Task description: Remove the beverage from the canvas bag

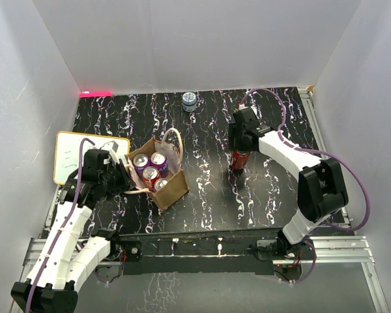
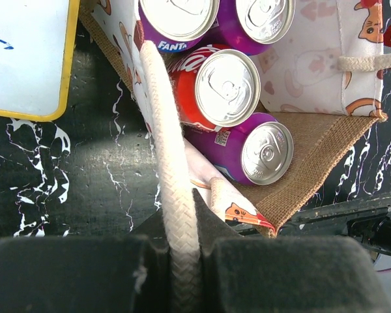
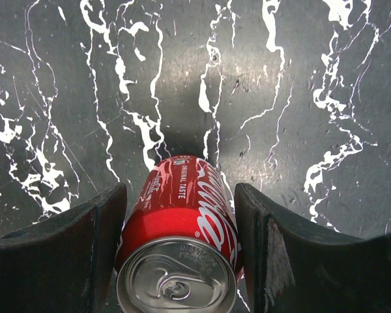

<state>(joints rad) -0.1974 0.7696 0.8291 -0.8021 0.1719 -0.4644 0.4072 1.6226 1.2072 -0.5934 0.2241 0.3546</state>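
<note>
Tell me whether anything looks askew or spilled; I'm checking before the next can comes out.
Nothing spilled or dented. The canvas bag sits skewed to the table edge, one wall folded inward where the left tool pinches its rope handle. The right tool holds a red can upright, outside the bag.

Rough woven canvas bag [image 1: 174,189], twisted rope handle [image 2: 173,195], glossy metal can [image 3: 182,222].

Bright, even light fills the overhead view: the white walls [image 1: 182,39] look washed out, and a pink-red glow [image 1: 96,93] sits at the far left corner of the table [image 1: 208,130]. In the left wrist view the can lids [image 2: 227,87] catch soft glare, while the rope handle [image 2: 180,261] and fingers [image 2: 65,274] blur near the lens. The red can [image 3: 186,195] throws a soft shadow beyond itself.
</note>
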